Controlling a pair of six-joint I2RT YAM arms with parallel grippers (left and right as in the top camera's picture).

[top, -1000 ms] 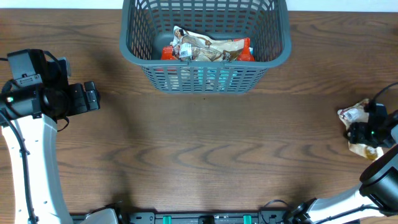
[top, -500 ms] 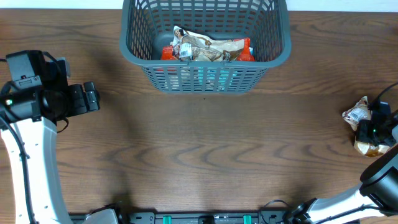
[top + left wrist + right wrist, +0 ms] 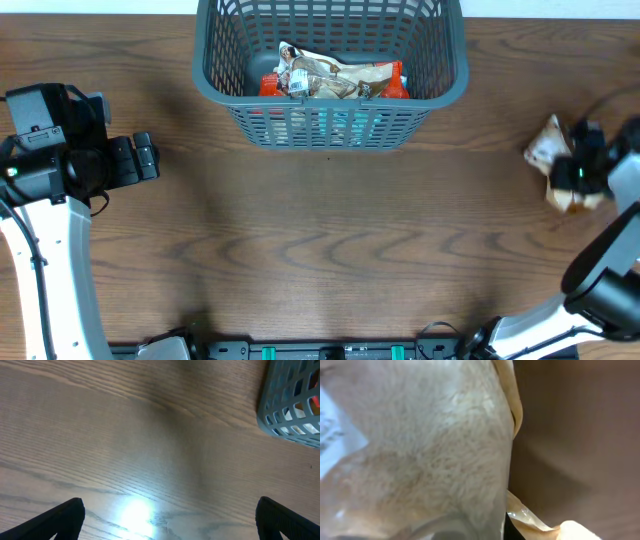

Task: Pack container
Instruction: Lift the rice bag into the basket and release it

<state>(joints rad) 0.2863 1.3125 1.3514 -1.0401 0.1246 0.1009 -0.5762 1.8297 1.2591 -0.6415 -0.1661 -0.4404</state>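
Observation:
The dark grey slotted container stands at the table's far middle and holds several snack packets, tan and red. Its corner shows in the left wrist view. My right gripper at the far right is shut on a tan and white snack packet, well right of the container. That packet fills the right wrist view and hides the fingers. My left gripper is open and empty at the left, over bare wood, with its fingertips far apart in the left wrist view.
The brown wooden table spreads between the two arms. The left arm's white link runs down the left edge. A black rail lies along the front edge.
My right gripper has moved up and to the left with the snack packet, carrying it off its earlier spot at the right edge. The left arm has barely moved.

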